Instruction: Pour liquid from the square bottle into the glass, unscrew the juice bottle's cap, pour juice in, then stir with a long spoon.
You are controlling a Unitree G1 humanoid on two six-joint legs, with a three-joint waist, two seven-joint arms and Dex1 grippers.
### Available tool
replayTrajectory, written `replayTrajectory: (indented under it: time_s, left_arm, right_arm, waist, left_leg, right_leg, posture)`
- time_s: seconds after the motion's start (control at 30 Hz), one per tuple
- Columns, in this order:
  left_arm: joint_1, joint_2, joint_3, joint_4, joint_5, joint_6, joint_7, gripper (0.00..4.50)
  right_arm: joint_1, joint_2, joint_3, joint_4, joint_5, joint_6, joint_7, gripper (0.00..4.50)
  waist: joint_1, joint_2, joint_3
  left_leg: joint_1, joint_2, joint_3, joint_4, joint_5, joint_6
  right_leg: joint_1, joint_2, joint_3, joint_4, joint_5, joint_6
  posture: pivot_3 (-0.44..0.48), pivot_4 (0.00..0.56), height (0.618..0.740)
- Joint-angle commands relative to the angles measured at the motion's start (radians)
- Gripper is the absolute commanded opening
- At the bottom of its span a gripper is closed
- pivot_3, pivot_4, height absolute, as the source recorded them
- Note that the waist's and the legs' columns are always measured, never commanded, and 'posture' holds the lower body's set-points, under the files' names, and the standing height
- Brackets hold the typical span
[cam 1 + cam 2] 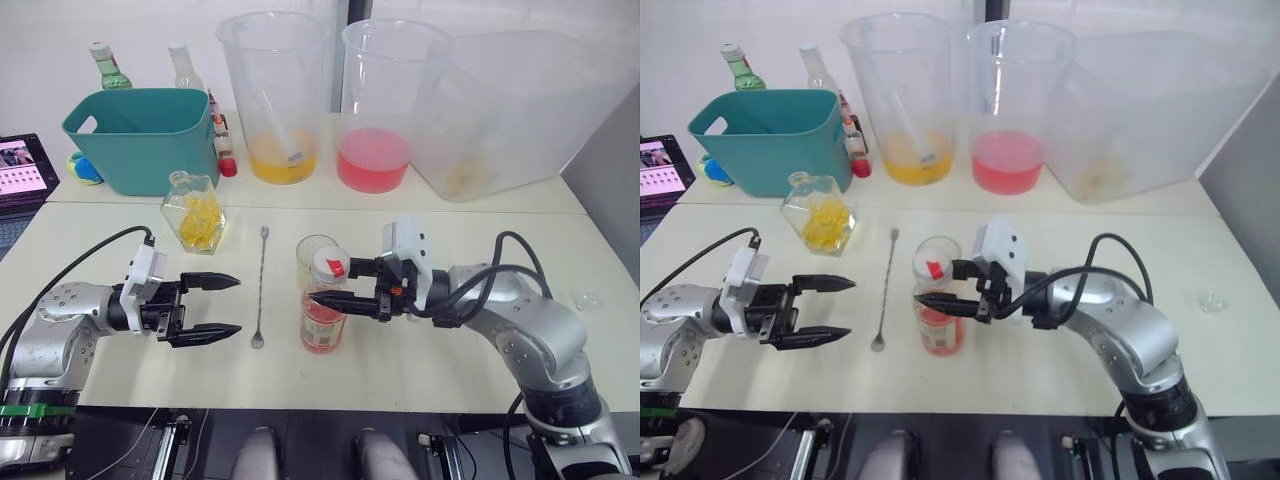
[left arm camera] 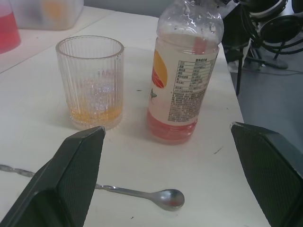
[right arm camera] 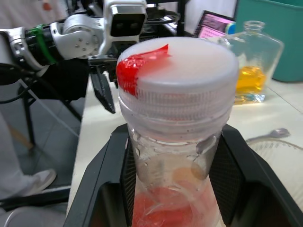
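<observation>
The juice bottle (image 1: 322,318) stands upright near the table's front, holding a little pink liquid, with its white cap (image 3: 180,71) on. My right gripper (image 1: 330,283) is shut on its neck just below the cap, one finger on each side. Just behind it, not touching, is the glass (image 2: 94,80), ribbed, with a thin yellow layer at the bottom. To its left the long spoon (image 1: 260,290) lies flat, bowl toward me. My left gripper (image 1: 238,305) hovers open left of the spoon's bowl, holding nothing. The square bottle (image 1: 193,212) stands unstoppered behind it, with yellow contents.
A teal basket (image 1: 140,135) sits at the back left, with a green bottle (image 1: 108,65) and a clear bottle (image 1: 185,65) behind it. Two huge beakers (image 1: 275,95) (image 1: 385,100) and a clear tub (image 1: 520,110) line the back. A small clear object (image 1: 587,298) lies far right.
</observation>
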Motion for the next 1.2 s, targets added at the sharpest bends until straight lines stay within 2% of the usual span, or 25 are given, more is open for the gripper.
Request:
replayTrajectory:
  time_s: [0.03, 0.23, 0.43, 0.5, 0.77, 0.93, 1.07, 1.2]
  left_arm:
    - [-0.024, 0.009, -0.003, 0.012, -0.001, -0.015, -0.038, 4.50]
    - [-0.033, 0.013, 0.002, 0.018, 0.004, -0.014, -0.048, 4.50]
    - [-0.012, 0.027, 0.011, 0.002, -0.001, -0.004, -0.053, 4.50]
    - [-0.009, 0.030, 0.019, 0.000, -0.004, -0.005, -0.050, 4.50]
    - [0.001, 0.033, 0.048, -0.001, -0.003, -0.021, -0.036, 4.50]
    - [0.016, 0.035, 0.080, -0.014, -0.013, -0.015, -0.021, 4.50]
    - [-0.009, -0.008, 0.110, -0.002, 0.005, -0.083, 0.037, 4.50]
    - [-0.052, -0.006, 0.097, -0.001, 0.018, -0.078, 0.075, 4.50]
  right_arm:
    - [0.016, 0.002, -0.007, -0.079, 0.010, 0.013, -0.050, 1.98]
    - [0.023, 0.012, -0.013, -0.085, 0.060, 0.077, -0.099, 1.98]
    - [-0.038, -0.012, -0.050, -0.053, 0.109, 0.092, -0.073, 4.03]
    - [-0.045, -0.035, -0.069, -0.041, 0.121, 0.087, -0.049, 4.44]
    - [0.002, -0.184, -0.155, 0.025, 0.129, -0.007, 0.151, 4.44]
    - [0.089, -0.278, -0.285, 0.020, 0.207, -0.027, 0.259, 4.44]
    - [0.122, -0.329, -0.409, 0.048, 0.376, 0.065, 0.266, 4.44]
    - [0.215, -0.404, -0.583, 0.120, 0.395, 0.070, 0.274, 4.44]
  waist:
    - [-0.001, 0.000, 0.000]
    - [-0.001, 0.000, 0.000]
    - [-0.002, 0.000, 0.000]
    - [-0.002, 0.000, 0.000]
    - [0.003, 0.000, 0.000]
    - [0.005, 0.000, 0.000]
    - [0.009, 0.000, 0.000]
    - [0.024, -0.001, 0.000]
  left_leg:
    - [0.000, 0.000, 0.000, 0.000, 0.000, 0.000]
    - [0.000, 0.000, 0.000, 0.000, 0.000, 0.000]
    - [0.000, 0.000, 0.000, 0.000, 0.000, 0.000]
    - [0.000, 0.000, 0.000, 0.000, 0.000, 0.000]
    - [0.000, 0.000, 0.000, 0.000, 0.000, 0.000]
    - [0.000, 0.000, 0.000, 0.000, 0.000, 0.000]
    - [0.000, 0.000, 0.000, 0.000, 0.000, 0.000]
    - [0.000, 0.000, 0.000, 0.001, 0.000, 0.000]
  right_leg:
    - [0.000, 0.000, 0.000, 0.000, 0.000, 0.000]
    - [0.000, 0.000, 0.000, 0.000, 0.000, 0.000]
    - [0.000, 0.000, 0.000, 0.000, 0.000, 0.000]
    - [0.000, 0.000, 0.000, 0.000, 0.000, 0.000]
    - [0.000, 0.000, 0.000, -0.001, 0.000, 0.000]
    - [0.001, 0.000, 0.000, -0.001, 0.000, 0.000]
    - [0.001, 0.000, 0.000, -0.001, 0.000, 0.000]
    - [0.002, 0.000, 0.000, -0.001, 0.000, 0.000]
  posture:
    - [0.000, 0.150, 0.726]
    - [0.000, 0.150, 0.726]
    - [0.000, 0.150, 0.726]
    - [0.000, 0.150, 0.726]
    - [0.000, 0.150, 0.726]
    - [0.000, 0.150, 0.726]
    - [0.000, 0.150, 0.726]
    - [0.000, 0.150, 0.726]
